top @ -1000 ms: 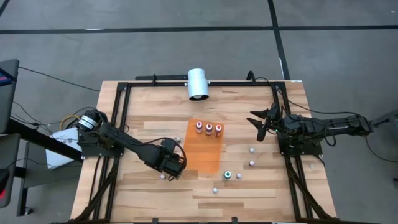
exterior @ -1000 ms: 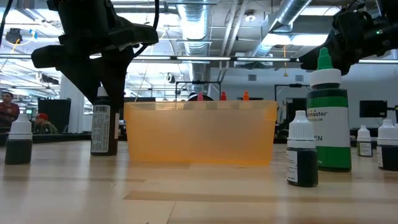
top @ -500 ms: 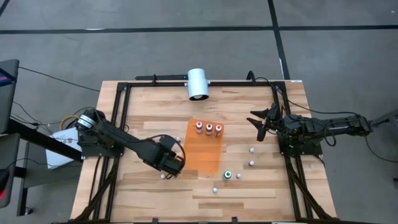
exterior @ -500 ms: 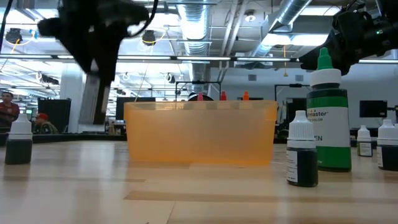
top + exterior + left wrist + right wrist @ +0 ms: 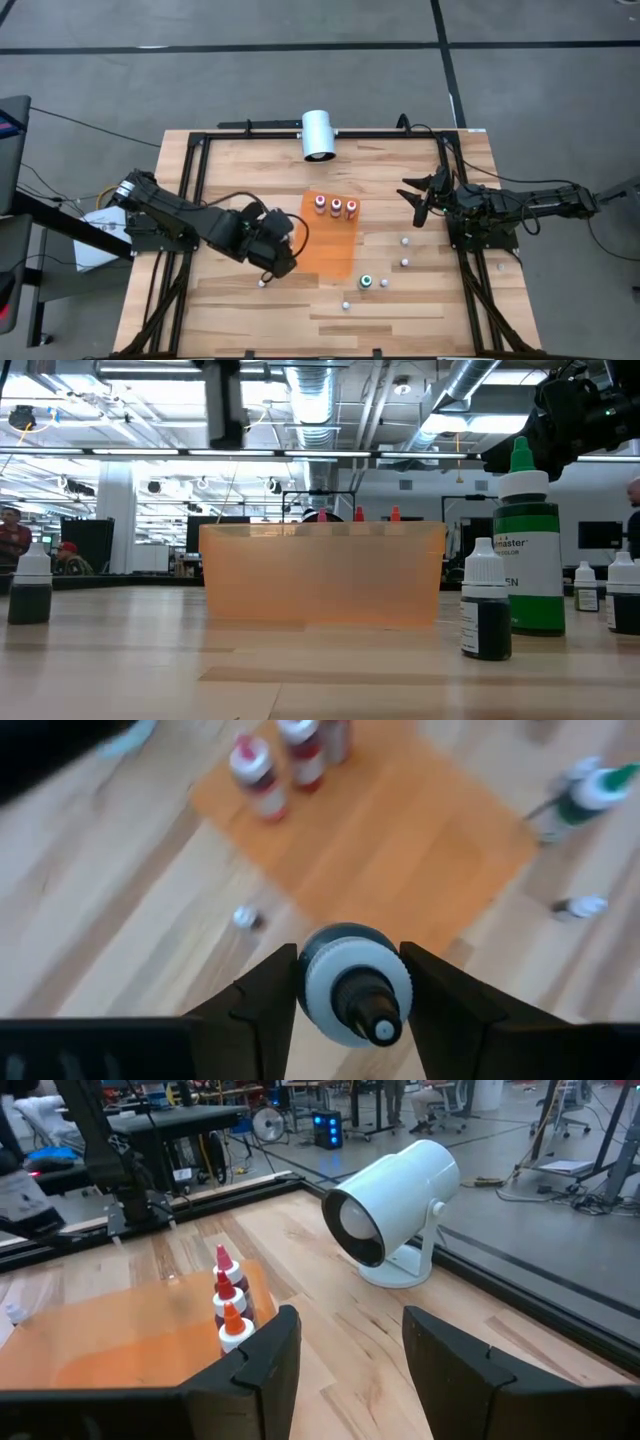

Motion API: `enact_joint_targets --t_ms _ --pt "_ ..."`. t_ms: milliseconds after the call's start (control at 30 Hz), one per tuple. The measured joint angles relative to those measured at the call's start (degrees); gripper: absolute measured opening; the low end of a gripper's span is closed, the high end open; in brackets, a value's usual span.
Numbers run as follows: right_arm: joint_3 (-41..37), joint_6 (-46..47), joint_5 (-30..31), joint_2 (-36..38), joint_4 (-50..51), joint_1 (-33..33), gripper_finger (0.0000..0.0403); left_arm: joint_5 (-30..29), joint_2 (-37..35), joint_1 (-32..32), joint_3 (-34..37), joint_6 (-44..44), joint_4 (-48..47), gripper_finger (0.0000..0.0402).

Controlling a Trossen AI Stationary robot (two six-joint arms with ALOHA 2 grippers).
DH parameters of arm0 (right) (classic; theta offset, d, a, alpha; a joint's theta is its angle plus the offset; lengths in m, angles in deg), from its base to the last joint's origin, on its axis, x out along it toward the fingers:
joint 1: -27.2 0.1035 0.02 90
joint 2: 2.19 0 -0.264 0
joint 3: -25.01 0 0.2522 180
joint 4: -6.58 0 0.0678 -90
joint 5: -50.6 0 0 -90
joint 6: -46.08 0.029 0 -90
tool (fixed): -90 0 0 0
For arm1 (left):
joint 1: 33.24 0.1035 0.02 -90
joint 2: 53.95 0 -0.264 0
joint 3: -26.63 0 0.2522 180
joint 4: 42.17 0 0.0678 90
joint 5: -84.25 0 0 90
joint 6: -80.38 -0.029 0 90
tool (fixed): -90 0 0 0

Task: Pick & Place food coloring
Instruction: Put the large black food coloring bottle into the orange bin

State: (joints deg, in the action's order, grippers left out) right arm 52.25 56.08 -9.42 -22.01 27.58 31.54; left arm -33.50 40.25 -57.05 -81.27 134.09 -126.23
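My left gripper (image 5: 285, 245) hangs over the near left edge of the orange tray (image 5: 332, 240), shut on a small dark food coloring bottle with a white cap (image 5: 355, 988). In the low view this bottle (image 5: 224, 410) is high above the table. Three red-topped bottles (image 5: 335, 207) stand at the tray's far end. A green-topped bottle (image 5: 366, 282) and several white-capped ones (image 5: 404, 263) stand on the wood near the tray. My right gripper (image 5: 418, 195) waits open at the right, with nothing between its fingers. My left gripper pinches the bottle between its two fingers, one finger (image 5: 265, 1005) on each side of the white cap's collar (image 5: 312, 982). The fingers slant down from the table's left. The bottle is lifted clear of the table and hangs about upright.
A white cylinder lamp (image 5: 318, 135) stands at the far edge. A black frame (image 5: 190, 200) runs along the table's sides. One white-capped bottle (image 5: 263, 283) stands just near of my left gripper, and another (image 5: 287, 223) stands beside the tray's left edge.
My left gripper has risen straight up with the bottle and has rolled about its own axis. The bottle stood on the table a second ago and now hangs clear, near the top of the low view.
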Motion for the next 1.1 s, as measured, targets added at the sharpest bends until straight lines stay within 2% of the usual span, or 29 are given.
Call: enact_joint_targets --t_ms 200,333,533,767,1100 --pt "0.0 0.0 0.0 0.0 0.0 0.0 0.0164 -0.1 0.1 0.1 -1.7 -9.7 5.7 0.0154" --pt "0.0 0.0 0.0 0.0 0.0 0.0 0.0165 0.0 0.1 0.1 -1.7 -12.3 8.5 0.0154" --pt "0.0 0.0 0.0 0.0 0.0 0.0 0.0165 -0.1 0.1 0.1 -1.7 -10.9 8.5 0.0154" --pt "0.0 0.0 0.0 0.0 0.0 0.0 0.0166 -1.3 1.3 3.4 -1.2 -1.1 10.1 0.0155" --pt "0.0 -1.5 0.0 0.1 0.6 0.0 0.0165 2.0 7.4 9.3 -1.0 -2.0 12.1 0.0155"
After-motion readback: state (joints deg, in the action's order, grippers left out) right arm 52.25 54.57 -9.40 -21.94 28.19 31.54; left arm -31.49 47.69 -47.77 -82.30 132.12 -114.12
